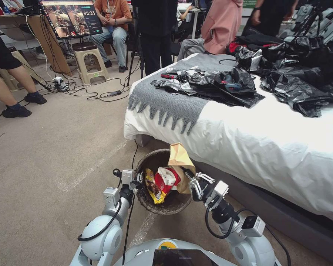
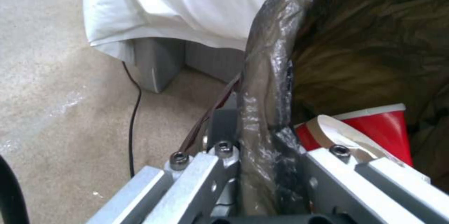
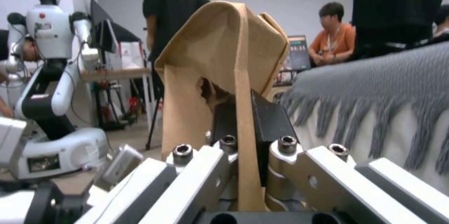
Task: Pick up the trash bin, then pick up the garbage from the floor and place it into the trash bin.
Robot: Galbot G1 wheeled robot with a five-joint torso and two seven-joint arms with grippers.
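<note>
1. The trash bin (image 1: 162, 207) is held at the foot of the bed (image 1: 270, 147), just beside the bed's near corner and above the carpeted floor (image 1: 55, 155); its dark brown bag liner (image 2: 266, 76) is folded over the rim.
2. The left claw (image 1: 138, 181) is clamped on the bin's rim at the robot's left side. In the left wrist view one finger sits outside the wall and the other inside, with the liner-covered rim pinched between them.
3. Inside the bin lie a red-and-white paper cup (image 1: 167, 178), beyond the left claw's inner finger in the left wrist view, and a yellow snack wrapper (image 1: 153, 188) just beside the cup, towards the left rim.
4. The right claw (image 1: 191, 181) is closed on a brown paper bag (image 1: 180, 162) above the bin's right rim. The right wrist view shows a strip of the bag squeezed between the two fingers while the rest of the bag (image 3: 220, 59) stands up above them.
5. The paper bag is held above the bin's mouth, not yet down among the litter inside.
6. On the bed lie a grey fringed blanket (image 1: 170, 99) hanging over the near edge and a heap of glossy black plastic bags (image 1: 296, 81), well apart from the bin.
</note>
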